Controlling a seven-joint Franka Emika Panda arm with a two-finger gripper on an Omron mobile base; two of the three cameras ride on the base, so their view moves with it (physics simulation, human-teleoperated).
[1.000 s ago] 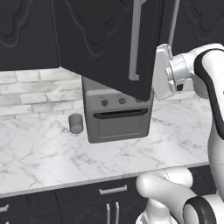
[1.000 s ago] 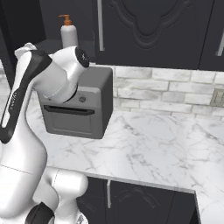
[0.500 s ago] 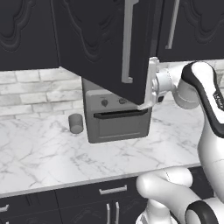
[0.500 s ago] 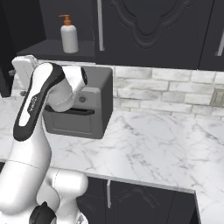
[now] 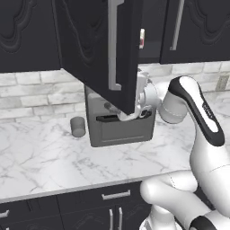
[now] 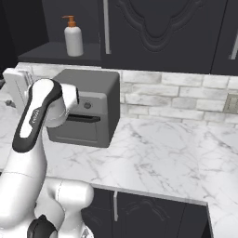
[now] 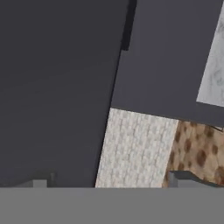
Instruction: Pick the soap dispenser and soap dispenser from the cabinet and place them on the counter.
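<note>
Open end effector (image 7: 109,183) by cabinet door (image 5: 96,49) edge — white soap dispenser (image 6: 73,39) on shelf.

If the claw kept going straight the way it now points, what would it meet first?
Probably the open cabinet door. In the hand view the dark door panel lies ahead of the open claw, with brick wall showing beyond its edge. Depth is unclear, so it might pass the edge.
</note>
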